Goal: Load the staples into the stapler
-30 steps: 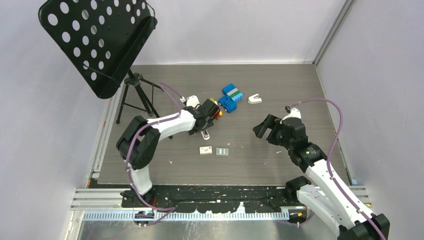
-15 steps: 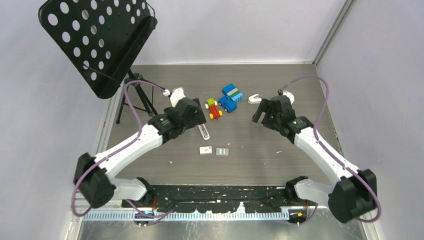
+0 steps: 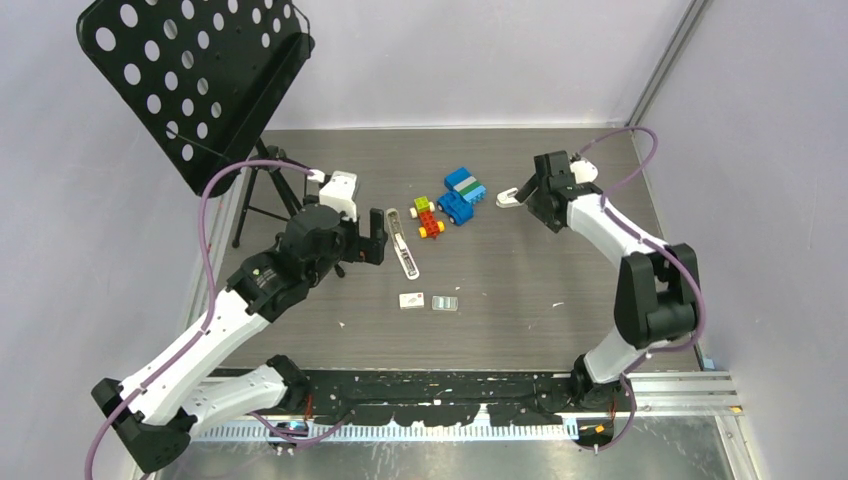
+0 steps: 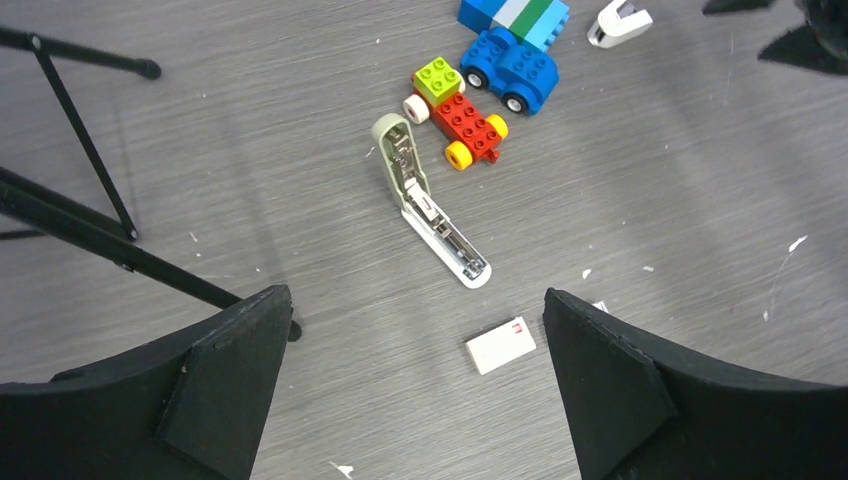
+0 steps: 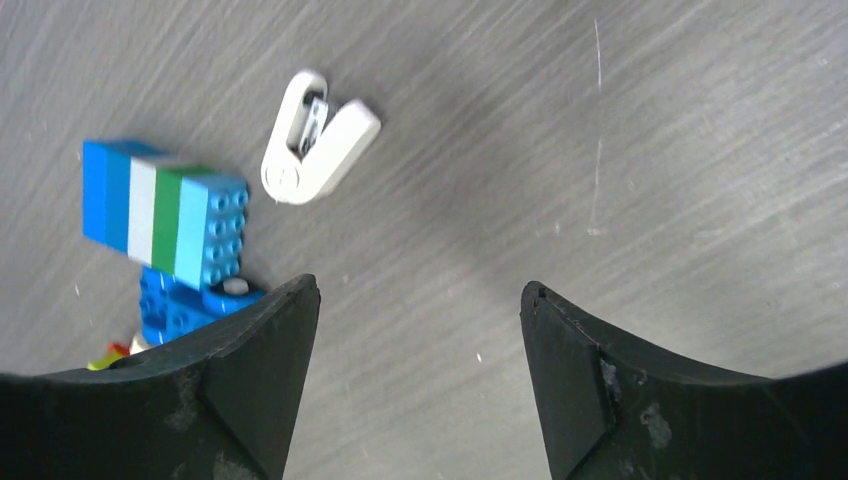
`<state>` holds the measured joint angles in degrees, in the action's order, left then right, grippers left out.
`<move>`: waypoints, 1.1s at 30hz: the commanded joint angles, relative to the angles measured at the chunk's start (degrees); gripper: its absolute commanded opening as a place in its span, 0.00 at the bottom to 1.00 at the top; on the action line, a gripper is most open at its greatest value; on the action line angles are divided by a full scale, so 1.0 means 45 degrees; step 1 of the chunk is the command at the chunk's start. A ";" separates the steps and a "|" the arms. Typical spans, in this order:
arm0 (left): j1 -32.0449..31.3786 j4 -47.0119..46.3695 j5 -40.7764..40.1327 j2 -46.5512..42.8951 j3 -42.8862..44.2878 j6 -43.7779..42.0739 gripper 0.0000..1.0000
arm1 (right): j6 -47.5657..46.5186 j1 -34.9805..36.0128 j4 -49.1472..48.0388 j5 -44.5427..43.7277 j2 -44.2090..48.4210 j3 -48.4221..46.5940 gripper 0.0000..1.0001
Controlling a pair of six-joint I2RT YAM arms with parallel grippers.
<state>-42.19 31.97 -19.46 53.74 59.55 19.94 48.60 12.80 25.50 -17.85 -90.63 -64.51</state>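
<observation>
Stapler (image 4: 427,207) lies opened; left pincer (image 4: 415,310), right pincer (image 5: 420,295) spread, empty.

The left arm (image 3: 230,310) bends sharply at the elbow. The left gripper (image 3: 376,240) at its end tips down, with its two fingers wide apart and nothing between them. The right arm (image 3: 620,230) folds at the elbow, and the right gripper (image 3: 528,192) also has its fingers apart and holds nothing.

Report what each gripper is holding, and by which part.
Nothing is held. The left gripper and the right gripper are both open and empty; the stapler lies untouched.
</observation>
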 commanded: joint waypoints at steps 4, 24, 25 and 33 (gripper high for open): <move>0.0041 -0.0655 0.0712 -0.0031 -0.0686 -0.3000 1.00 | 0.1953 -0.0324 -0.0915 -0.0531 -0.2386 -0.2058 0.73; 0.0041 -0.1026 0.0971 -0.0189 -0.1392 -0.3455 1.00 | 0.3282 -0.0344 -0.2546 0.0621 -0.5536 -0.2809 0.49; 0.0041 -0.1029 0.0952 -0.0189 -0.1397 -0.3468 1.00 | 0.3268 -0.0344 -0.2600 0.0684 -0.5474 -0.2675 0.45; 0.0041 -0.1097 0.0732 -0.0078 -0.1492 -0.3572 1.00 | 0.1662 -0.0343 -0.2835 0.1481 -0.4332 -0.1086 0.18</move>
<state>-42.19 29.69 -15.46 53.25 53.10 5.17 61.01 11.22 10.68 -13.13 -113.34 -73.32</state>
